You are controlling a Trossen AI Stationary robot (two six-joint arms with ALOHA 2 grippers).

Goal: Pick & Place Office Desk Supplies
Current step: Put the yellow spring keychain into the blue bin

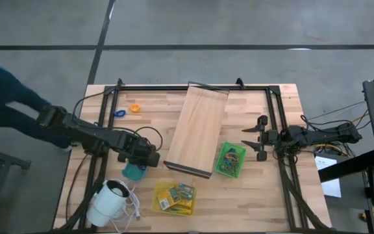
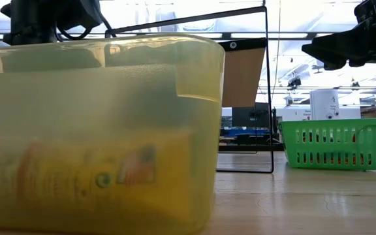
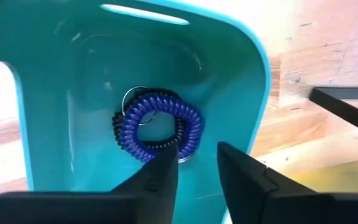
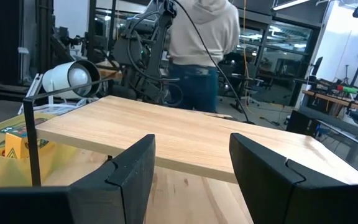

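Two coiled bands, one purple-blue and one black, lie together on the floor of the teal bin, with a thin metal ring showing at their edge. The left gripper hangs directly above them, its fingers a little apart and pinching nothing; whether they are opening or closing I cannot tell. From above, that bin sits near the left front of the table, just beside the yellow bin of packets and well apart from the green basket. An orange ring and a blue loop lie loose near the far left corner. Such coils are likely light, springy and soft, so they should stretch rather than lift cleanly; pinching across the coil's thickness at one side looks safest. The right gripper waits beside the green basket with fingers about half open and empty.
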